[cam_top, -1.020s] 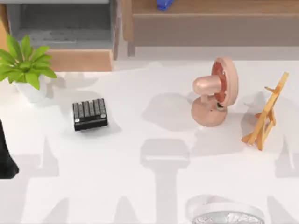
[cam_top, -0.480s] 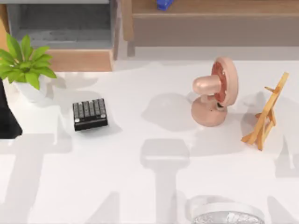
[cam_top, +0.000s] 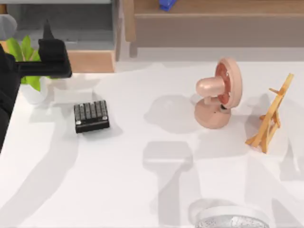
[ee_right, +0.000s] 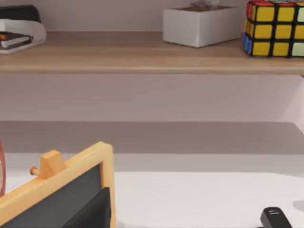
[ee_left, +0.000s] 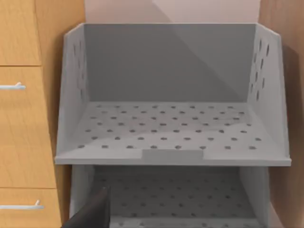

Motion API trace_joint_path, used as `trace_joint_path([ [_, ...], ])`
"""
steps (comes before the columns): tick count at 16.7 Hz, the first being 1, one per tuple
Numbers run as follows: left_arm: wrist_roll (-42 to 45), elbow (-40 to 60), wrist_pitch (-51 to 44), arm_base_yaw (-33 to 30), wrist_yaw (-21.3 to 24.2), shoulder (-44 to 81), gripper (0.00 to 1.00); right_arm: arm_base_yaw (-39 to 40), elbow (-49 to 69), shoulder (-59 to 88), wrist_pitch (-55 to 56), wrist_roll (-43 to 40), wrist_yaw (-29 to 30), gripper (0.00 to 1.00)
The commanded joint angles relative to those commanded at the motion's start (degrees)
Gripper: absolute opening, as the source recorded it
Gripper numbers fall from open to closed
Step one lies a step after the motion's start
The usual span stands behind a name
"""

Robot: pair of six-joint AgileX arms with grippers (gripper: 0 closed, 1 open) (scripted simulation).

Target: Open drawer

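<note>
A plain white table [cam_top: 142,190] carries a small green potted plant in a white pot [cam_top: 29,88] at its far left, with a black ribbed rectangular block [cam_top: 91,116] near it toward the middle. To the right stands a pink round desk fan [cam_top: 218,93], and just beyond it, near the right edge, a small orange wooden easel [cam_top: 270,116]. A white round object [cam_top: 230,217] sits at the near edge, partly cut off.
</note>
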Motion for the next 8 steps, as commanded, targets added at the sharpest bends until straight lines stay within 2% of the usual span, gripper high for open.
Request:
trace_joint_path([
  [3, 0.1, 2.8, 2.0, -2.5, -2.6, 4.7, 1.00, 0.0, 0.0, 0.0, 0.0, 0.0, 0.0, 1.00],
  [8, 0.1, 2.8, 2.1, -2.5, -2.7, 4.9, 1.00, 0.0, 0.0, 0.0, 0.0, 0.0, 0.0, 1.00],
])
